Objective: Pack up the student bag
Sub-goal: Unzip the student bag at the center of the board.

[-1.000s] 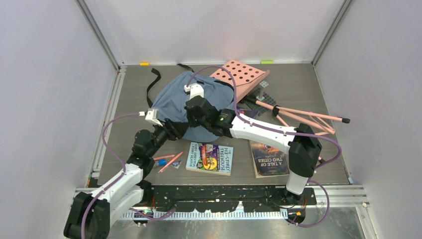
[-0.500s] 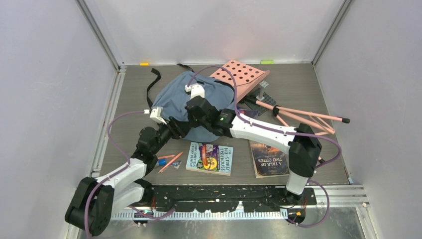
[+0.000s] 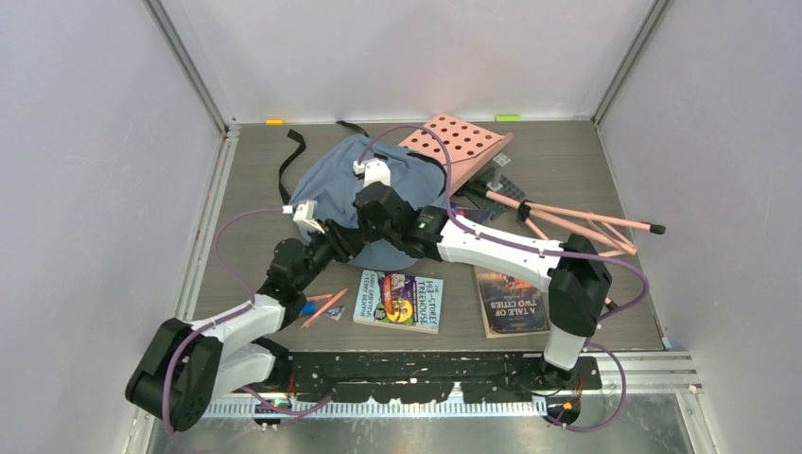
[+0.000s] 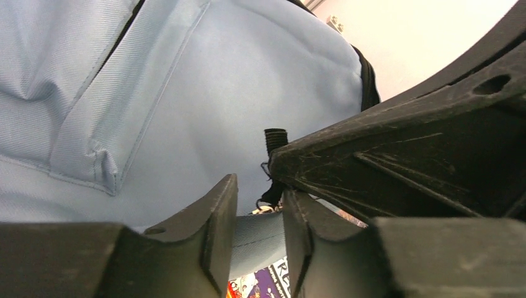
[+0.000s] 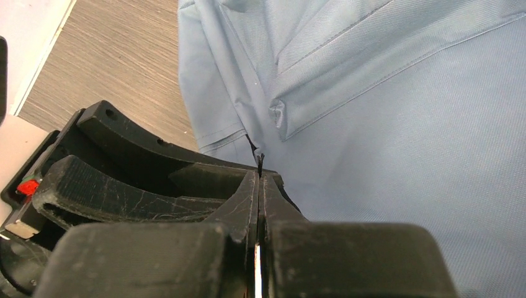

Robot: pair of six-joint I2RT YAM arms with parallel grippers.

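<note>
The dusty-blue student bag (image 3: 326, 184) lies slumped mid-counter (image 3: 246, 180), with both arms reaching over its near edge. The right gripper (image 5: 259, 177) presses its jaws together on what appears to be a black pull cord (image 4: 275, 138) at the bag's fabric. Just beside it, the left gripper (image 4: 260, 205) holds its jaws narrowly apart, gripping nothing. A paperback (image 3: 399, 300) lies in front of the bag.

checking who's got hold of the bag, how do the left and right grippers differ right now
The left gripper has its jaws apart, holding nothing; the right gripper is shut on a thin black cord. The left gripper reaches the student bag from the near-left, the right gripper from the right. Both sit well above the table, against the blue fabric.
</note>
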